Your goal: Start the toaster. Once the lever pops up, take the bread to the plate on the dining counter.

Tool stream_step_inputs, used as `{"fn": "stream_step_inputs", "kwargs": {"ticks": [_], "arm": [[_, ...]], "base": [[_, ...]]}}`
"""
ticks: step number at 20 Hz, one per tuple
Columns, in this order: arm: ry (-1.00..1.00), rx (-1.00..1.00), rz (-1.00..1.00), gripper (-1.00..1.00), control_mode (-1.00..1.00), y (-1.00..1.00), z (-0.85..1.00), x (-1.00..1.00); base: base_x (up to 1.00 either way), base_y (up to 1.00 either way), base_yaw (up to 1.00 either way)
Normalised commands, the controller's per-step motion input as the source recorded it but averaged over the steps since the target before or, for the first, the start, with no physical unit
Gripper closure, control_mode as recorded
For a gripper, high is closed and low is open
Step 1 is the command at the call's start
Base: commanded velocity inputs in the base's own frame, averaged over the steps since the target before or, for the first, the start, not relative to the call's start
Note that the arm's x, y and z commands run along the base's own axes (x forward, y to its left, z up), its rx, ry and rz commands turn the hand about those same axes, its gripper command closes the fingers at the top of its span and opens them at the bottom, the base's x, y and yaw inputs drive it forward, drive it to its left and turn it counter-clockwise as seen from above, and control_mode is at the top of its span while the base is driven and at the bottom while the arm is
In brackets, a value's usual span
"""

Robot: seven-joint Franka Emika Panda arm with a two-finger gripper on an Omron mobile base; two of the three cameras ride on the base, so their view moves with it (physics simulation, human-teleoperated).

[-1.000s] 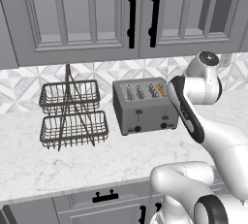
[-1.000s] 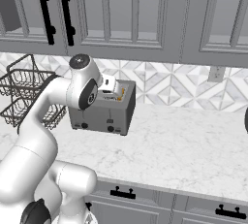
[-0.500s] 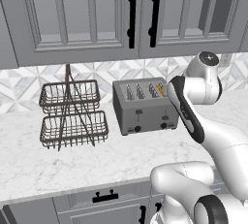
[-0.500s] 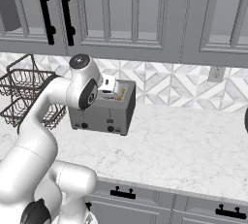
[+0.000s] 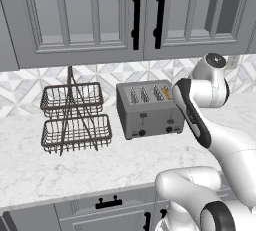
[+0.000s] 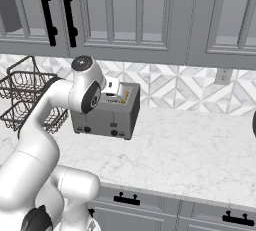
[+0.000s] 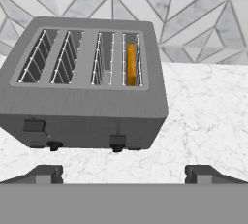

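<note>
toaster (image 5: 149, 109) stands on the marble bench (image 5: 75, 167) against the tiled wall, below the grey cupboards. it is a boxy grey thing with four slots on top. bread (image 7: 131, 64) sits down inside the rightmost slot in the hand view, only its golden edge showing between the wires. on the toaster's front, two dark slider tabs show; the right-hand lever (image 7: 117, 141) sits low near the bottom edge, with a small black knob just under it. the left tab (image 7: 33, 125) sits a little higher on the face. pincer (image 7: 123, 173) hangs in front of and above the toaster, its fingers spread wide apart and grasping nothing. a two-tier wire basket rack (image 5: 74, 117) stands on the bench to the toaster's left, apart from it.
</note>
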Motion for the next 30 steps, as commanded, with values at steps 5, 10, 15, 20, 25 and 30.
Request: {"fn": "stream_step_inputs", "kwargs": {"ticks": [5,10,15,20,25,30], "arm": [[0.00,0.00,0.00,-1.00,-1.00,0.00,0.00,-0.01],[0.00,0.00,0.00,-1.00,-1.00,0.00,0.00,-0.01],[0.00,0.00,0.00,-1.00,-1.00,0.00,0.00,0.00],[0.00,0.00,-0.02,-1.00,-1.00,0.00,0.00,0.02],[0.00,0.00,-0.01,-1.00,-1.00,0.00,0.00,0.01],[-0.03,0.00,0.00,-1.00,-1.00,0.00,0.00,0.00]], "base": [[0.00,0.00,0.00],[0.00,0.00,0.00],[0.00,0.00,0.00],[0.00,0.00,0.00],[0.00,0.00,0.00],[0.00,0.00,0.00]]}}
